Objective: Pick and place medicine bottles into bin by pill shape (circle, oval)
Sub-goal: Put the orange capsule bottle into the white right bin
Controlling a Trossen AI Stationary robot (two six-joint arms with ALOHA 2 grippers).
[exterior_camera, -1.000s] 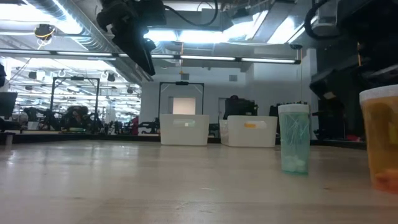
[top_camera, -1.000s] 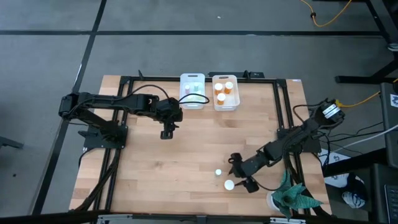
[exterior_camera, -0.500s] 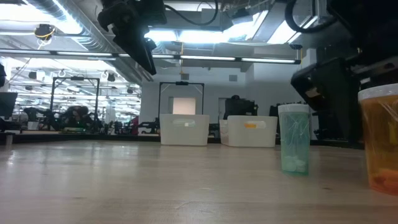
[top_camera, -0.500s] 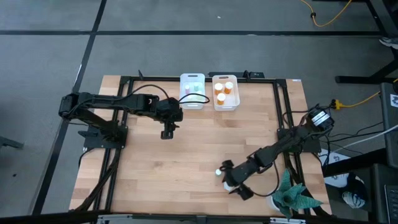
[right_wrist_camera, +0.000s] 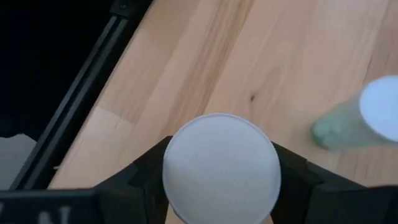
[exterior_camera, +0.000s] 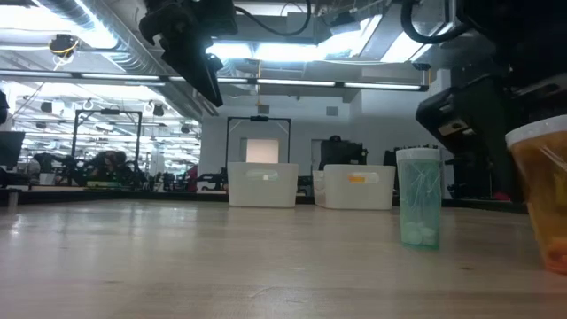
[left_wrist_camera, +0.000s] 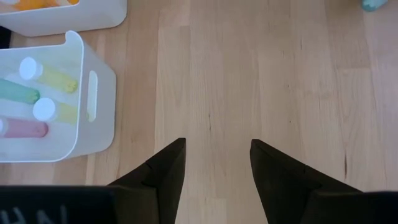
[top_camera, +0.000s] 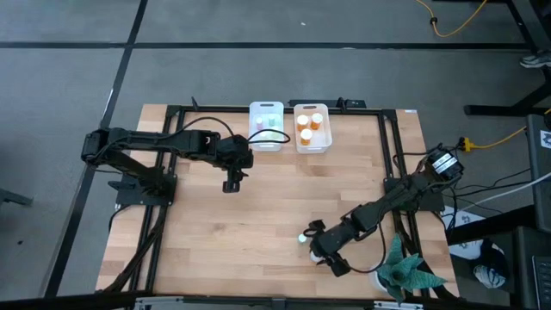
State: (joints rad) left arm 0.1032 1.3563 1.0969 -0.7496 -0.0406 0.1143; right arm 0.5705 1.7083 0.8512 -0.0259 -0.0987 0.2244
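An orange bottle with a white cap (right_wrist_camera: pixel 221 171) stands near the table's front right; it also shows in the low view (exterior_camera: pixel 542 204), tilted. My right gripper (top_camera: pixel 322 252) is above it, shut on it. A pastel green bottle (top_camera: pixel 302 238) stands upright on its base just to the left and also shows in the low view (exterior_camera: pixel 418 208). My left gripper (top_camera: pixel 230 184) is open and empty, above the table near the two white bins at the back. My right gripper pinches the orange bottle at its top, one finger (right_wrist_camera: pixel 146 171) on each side of the white cap's rim (right_wrist_camera: pixel 171 168). The fingers come from above, pointing down. In the low view the bottle leans; whether its base is on the table lies outside the frame.
A white bin (top_camera: pixel 267 138) holds pastel bottles standing upright; a second bin (top_camera: pixel 312 142) beside it holds orange bottles. A green crumpled thing (top_camera: pixel 409 271) lies at the front right corner. The black frame rail (right_wrist_camera: pixel 81 112) runs along the table's near edge.
My right gripper has gone toward the table's left, from beside the orange bottle to over it, and its fingers now stand around the cap. The orange bottle has tipped a little from upright. The green bottle and my left arm have kept still.
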